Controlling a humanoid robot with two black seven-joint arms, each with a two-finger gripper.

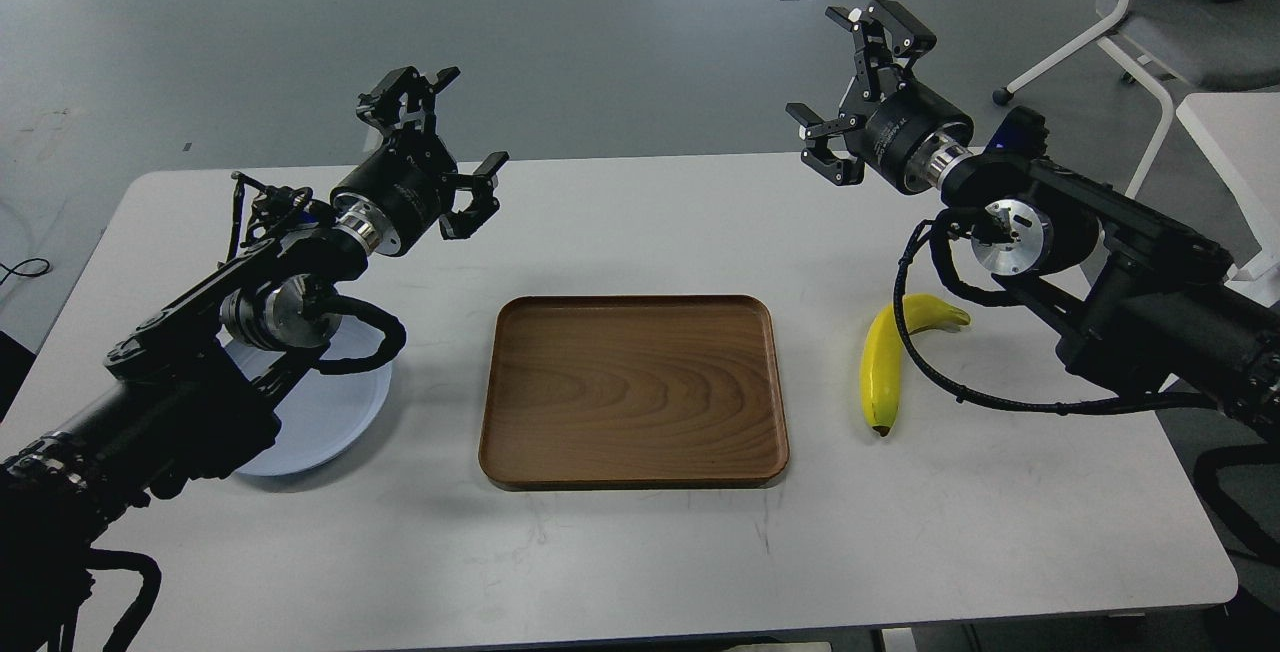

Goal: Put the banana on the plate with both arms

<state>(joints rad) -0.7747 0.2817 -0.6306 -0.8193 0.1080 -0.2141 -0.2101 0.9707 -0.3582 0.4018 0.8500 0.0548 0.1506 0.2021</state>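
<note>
The yellow banana (884,363) lies on the white table right of the tray, dark tip toward me, partly crossed by my right arm's black cable. The pale blue-grey plate (330,414) sits at the left, half hidden under my left arm. My left gripper (440,137) is open and empty, raised above the table's far left part, well beyond the plate. My right gripper (852,82) is open and empty, held high above the table's far edge, well beyond the banana.
A brown wooden tray (632,390) lies in the table's middle between plate and banana. A white chair (1150,22) and another white table's corner (1235,147) stand at the far right. Grey floor lies beyond the table's far edge.
</note>
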